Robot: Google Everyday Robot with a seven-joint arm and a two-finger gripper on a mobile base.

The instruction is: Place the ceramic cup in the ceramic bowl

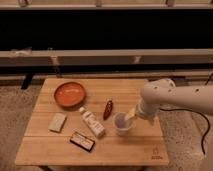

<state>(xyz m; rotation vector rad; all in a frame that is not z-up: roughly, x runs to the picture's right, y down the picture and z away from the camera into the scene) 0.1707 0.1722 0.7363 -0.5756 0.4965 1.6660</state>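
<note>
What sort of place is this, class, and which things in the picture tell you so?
Probably an indoor robot test area, perhaps a lab: a wooden table on a speckled floor beside dark windows, and a robot arm whose claw is at the cup.

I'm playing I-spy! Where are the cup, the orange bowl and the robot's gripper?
ceramic cup (122,128), camera view, its front wall.
ceramic bowl (70,94), camera view, its bare middle.
gripper (131,114), camera view, tip by the cup's rim.

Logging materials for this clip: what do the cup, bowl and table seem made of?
Ceramic cup: whitish-grey, smooth, likely ceramic. Ceramic bowl: orange-red, darker rim, probably glazed ceramic. Table: light wood, plank seams show. The gripper is at the cup's rim.
</note>
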